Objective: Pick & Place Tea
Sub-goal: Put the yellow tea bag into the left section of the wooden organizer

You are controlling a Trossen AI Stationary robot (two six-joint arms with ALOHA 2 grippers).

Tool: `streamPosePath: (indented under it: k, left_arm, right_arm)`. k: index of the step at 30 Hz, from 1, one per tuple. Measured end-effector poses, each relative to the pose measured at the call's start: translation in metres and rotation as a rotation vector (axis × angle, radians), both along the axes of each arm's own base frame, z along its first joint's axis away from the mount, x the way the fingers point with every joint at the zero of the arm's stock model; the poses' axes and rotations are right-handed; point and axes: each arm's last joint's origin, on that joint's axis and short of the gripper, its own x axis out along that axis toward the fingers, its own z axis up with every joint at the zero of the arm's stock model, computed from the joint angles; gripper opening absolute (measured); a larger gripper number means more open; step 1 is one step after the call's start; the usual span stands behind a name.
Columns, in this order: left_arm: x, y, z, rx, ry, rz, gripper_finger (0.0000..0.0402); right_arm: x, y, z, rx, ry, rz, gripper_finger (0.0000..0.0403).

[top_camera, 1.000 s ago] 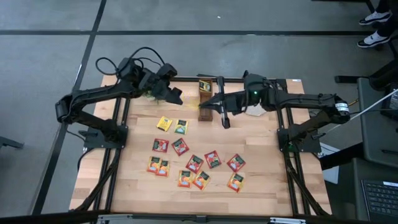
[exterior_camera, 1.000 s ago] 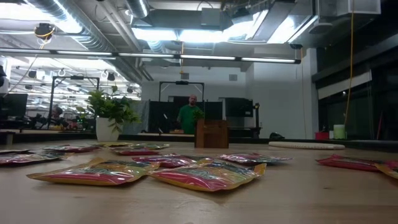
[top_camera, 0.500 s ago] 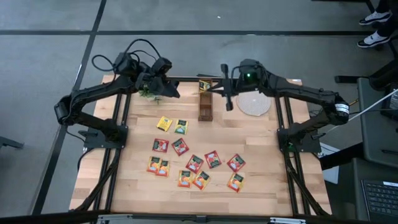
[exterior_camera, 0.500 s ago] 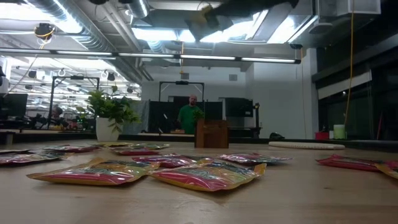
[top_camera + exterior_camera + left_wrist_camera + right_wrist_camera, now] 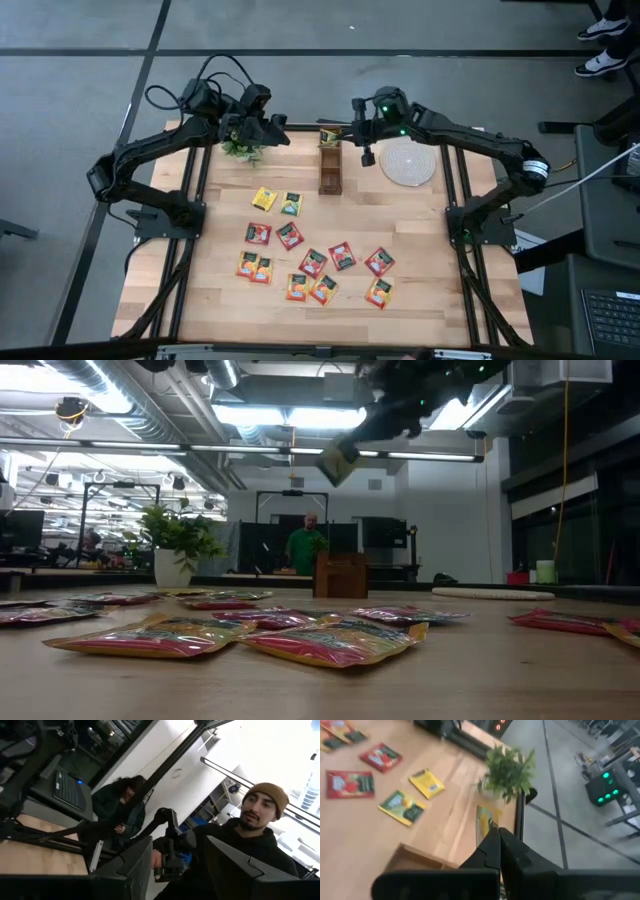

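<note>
Tea sachets (image 5: 312, 263) mostly lie loose across the middle and lower table; one yellow sachet (image 5: 329, 137) stands at the wooden box (image 5: 330, 170), upper centre, so most remain. Right gripper (image 5: 366, 155) hangs clenched and empty beside the box, left of the round mat (image 5: 410, 166). Left gripper (image 5: 274, 128), upper left, hovers parted over the potted plant (image 5: 238, 148), holding nothing visible. Nothing blocks the sachets.

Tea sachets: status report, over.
Right gripper shut, raised near the wooden box. Left gripper open, empty, over the plant. Sachets lie loose on the table.
</note>
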Motion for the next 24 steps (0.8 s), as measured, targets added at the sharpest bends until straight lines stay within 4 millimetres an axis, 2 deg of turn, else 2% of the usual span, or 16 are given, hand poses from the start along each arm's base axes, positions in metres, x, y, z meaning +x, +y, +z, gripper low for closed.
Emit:
streamPosePath:
  k: [5, 14, 24]
  left_arm:
    - [-0.002, 0.003, 0.000, 0.006, -0.004, 0.013, 0.0175]
    - [-0.001, 0.003, 0.000, 0.055, -0.045, 0.033, 0.0175]
    - [-0.001, 0.003, 0.000, 0.092, -0.073, 0.044, 0.0175]
  right_arm:
    - [0.004, -0.018, -0.016, -0.032, 0.082, -0.009, 0.0000]
    - [0.024, -0.046, -0.012, -0.293, 0.297, -0.013, 0.0000]
    - [0.045, -0.065, -0.033, -0.581, 0.567, 0.078, 0.0000]
